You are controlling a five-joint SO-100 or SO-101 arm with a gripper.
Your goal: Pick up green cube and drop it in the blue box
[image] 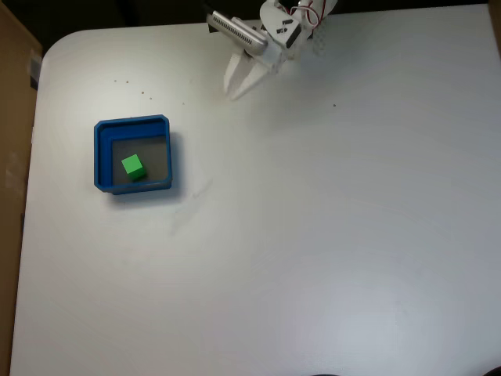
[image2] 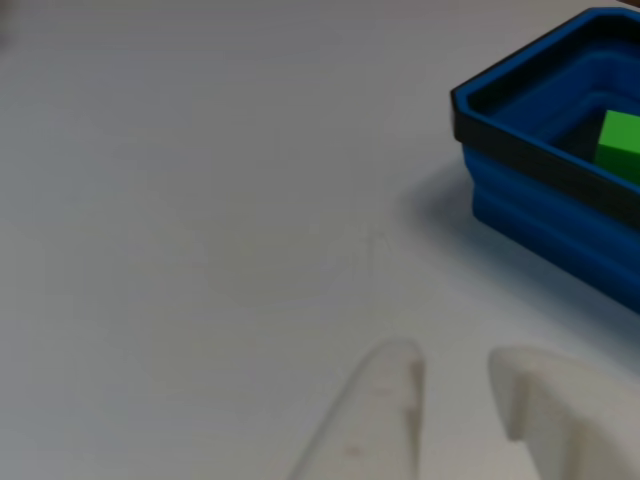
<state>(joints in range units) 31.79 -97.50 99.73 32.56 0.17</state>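
In the fixed view the green cube lies on the grey floor of the blue box, which stands on the left part of the white table. My white gripper hangs at the table's far edge, up and to the right of the box and well apart from it, fingers pointing down-left. In the other view the fingertips rise from the bottom edge with a narrow gap and nothing between them. There the gripper is nearly closed, and the blue box stands at the upper right with the green cube inside.
The white table stretches bare to the right and below the box. A brown board runs along the left edge. A few dark specks dot the surface above the box.
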